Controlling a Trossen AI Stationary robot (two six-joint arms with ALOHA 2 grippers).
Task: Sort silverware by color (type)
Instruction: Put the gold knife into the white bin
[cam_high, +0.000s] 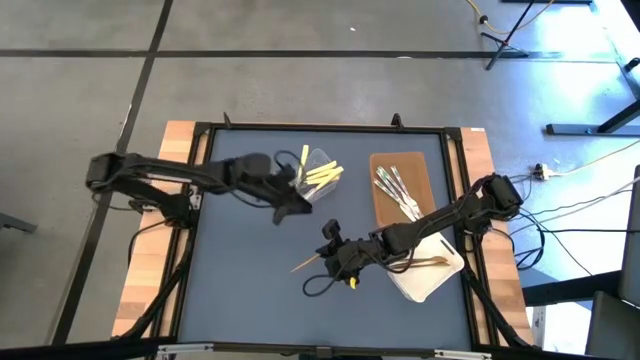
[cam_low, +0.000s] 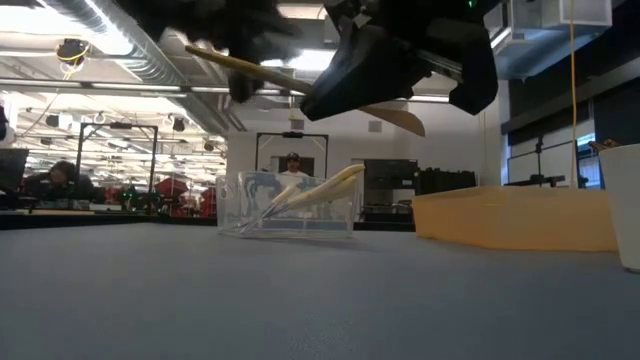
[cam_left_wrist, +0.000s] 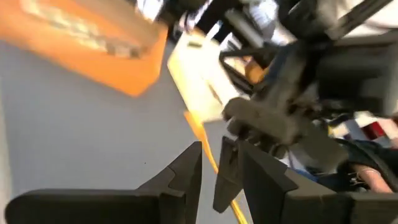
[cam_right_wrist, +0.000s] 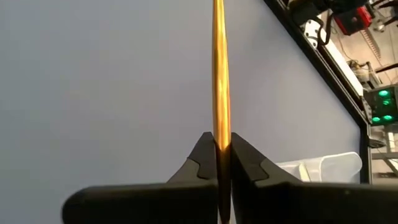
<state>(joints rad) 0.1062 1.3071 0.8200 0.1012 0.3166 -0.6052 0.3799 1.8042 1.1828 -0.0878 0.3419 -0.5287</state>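
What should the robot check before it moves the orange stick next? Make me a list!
1. Right gripper shut tight on the orange-brown utensil: ok.
2. Utensil lifted off the blue mat: ok, going by the low view.
3. White tray has room for it: ok.
4. Left gripper out of the way, by the clear tub: ok.
5. Left gripper empty: ok, nothing shows between its fingers.
6. Utensil straight in the grip: ok.

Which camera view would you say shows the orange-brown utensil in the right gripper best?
The right wrist view: the orange-brown utensil runs straight out from the shut right gripper. The high view shows a thin stick, the low view its underside, the left wrist view a blurred strip.
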